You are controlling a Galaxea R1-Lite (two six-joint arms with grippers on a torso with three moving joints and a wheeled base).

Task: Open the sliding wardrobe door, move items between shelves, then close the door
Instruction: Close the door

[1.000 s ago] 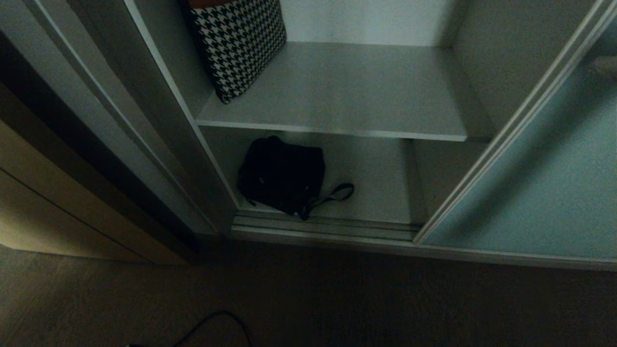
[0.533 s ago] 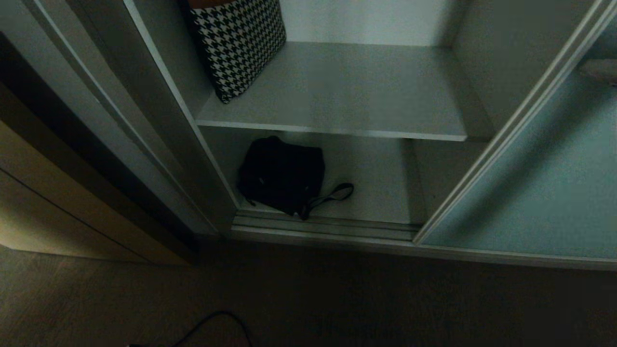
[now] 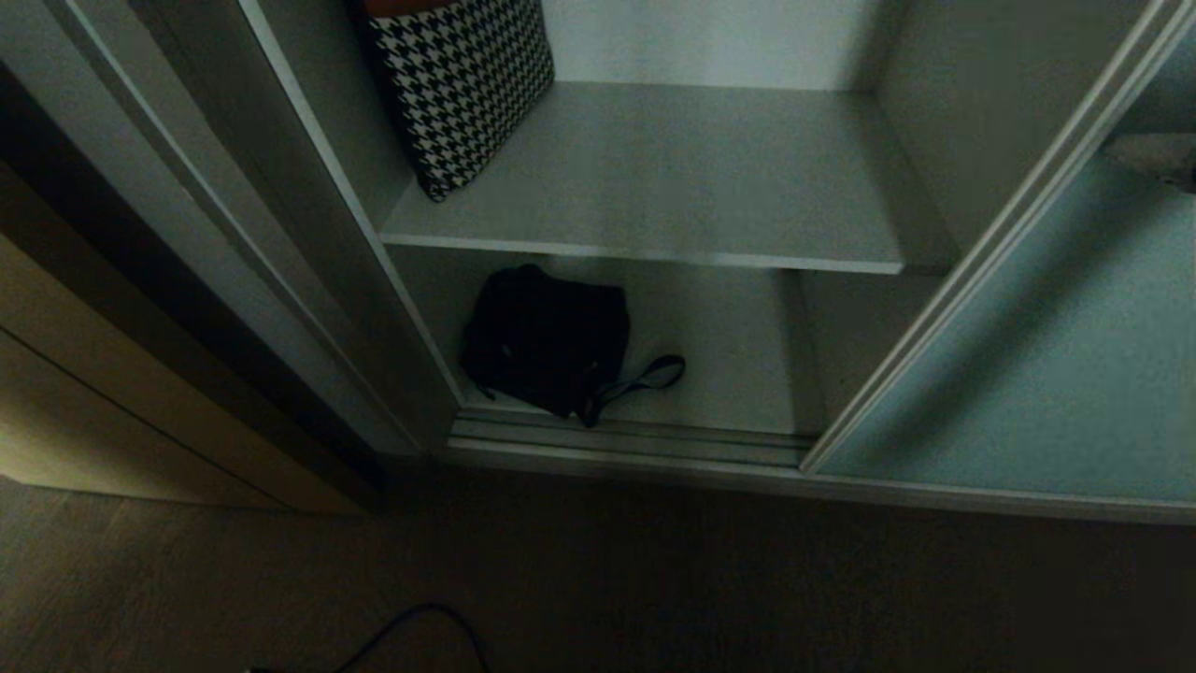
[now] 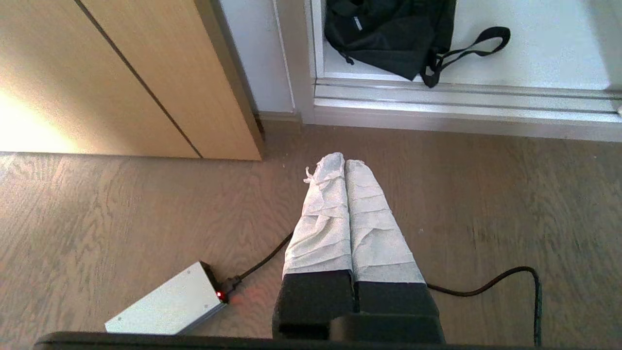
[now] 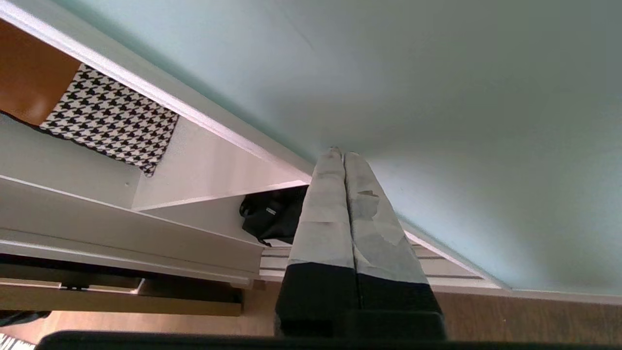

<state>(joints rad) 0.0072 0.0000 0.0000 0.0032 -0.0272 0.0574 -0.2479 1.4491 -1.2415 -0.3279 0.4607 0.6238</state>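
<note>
both fingers of right gripper (image 5: 344, 156) pressed together near sliding wardrobe door (image 5: 437, 97).

The head view is dim and murky, the floor (image 3: 598, 579) nearly black, while both wrist views are bright and sharp, with warm glare on the beige cabinet front (image 4: 73, 97).
</note>
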